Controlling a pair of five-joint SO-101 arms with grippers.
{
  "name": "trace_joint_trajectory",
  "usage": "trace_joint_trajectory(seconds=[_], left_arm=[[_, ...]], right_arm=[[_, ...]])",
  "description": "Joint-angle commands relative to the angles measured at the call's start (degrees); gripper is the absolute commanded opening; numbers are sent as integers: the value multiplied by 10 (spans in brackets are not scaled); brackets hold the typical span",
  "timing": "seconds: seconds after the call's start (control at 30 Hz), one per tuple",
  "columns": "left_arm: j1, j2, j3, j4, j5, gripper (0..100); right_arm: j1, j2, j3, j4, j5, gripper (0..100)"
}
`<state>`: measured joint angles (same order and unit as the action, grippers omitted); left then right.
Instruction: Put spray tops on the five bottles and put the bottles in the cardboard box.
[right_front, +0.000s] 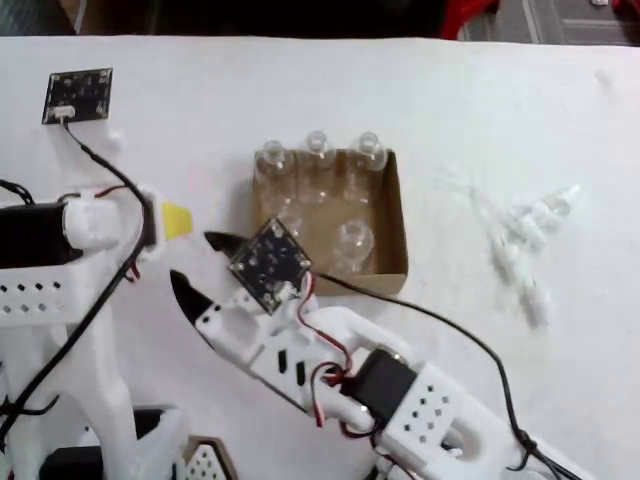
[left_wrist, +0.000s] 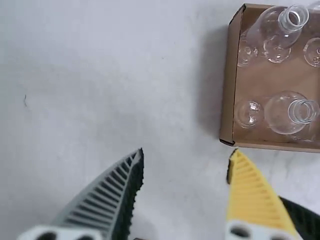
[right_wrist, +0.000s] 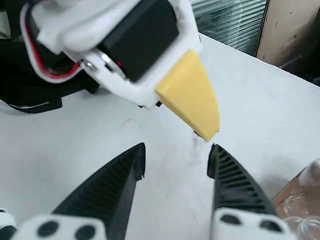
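left tool (left_wrist: 187, 155): grey and yellow fingers spread, holding nothing, above the bench (right_front: 480, 100) just beside the cardboard box (right_front: 385, 215). right tool (right_front: 195, 262): black fingers spread, holding nothing, near the left tool on the same side of the box. clear bottles (right_front: 317, 150) stand upright inside the box, necks uncapped. spray tops (right_front: 525, 225) lie on the bench, close together, beyond the opposite side of the box.
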<state>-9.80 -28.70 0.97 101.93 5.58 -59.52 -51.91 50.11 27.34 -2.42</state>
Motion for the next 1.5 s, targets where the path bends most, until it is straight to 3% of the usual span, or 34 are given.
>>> trace_joint_trajectory(seconds=[0.0,0.3,0.57,1.17,1.47], left_arm=[[7,1,-6,2,5,256],[6,1,-4,2,5,256],[6,1,-3,2,4,256],[6,1,-3,2,4,256],[6,1,-3,2,4,256]], right_arm=[[0,44,-15,-29,-4,204],[0,63,-35,-20,-2,96],[8,65,-35,-22,-6,206],[30,-5,-14,-23,-6,176],[29,55,-6,-67,-6,176]])
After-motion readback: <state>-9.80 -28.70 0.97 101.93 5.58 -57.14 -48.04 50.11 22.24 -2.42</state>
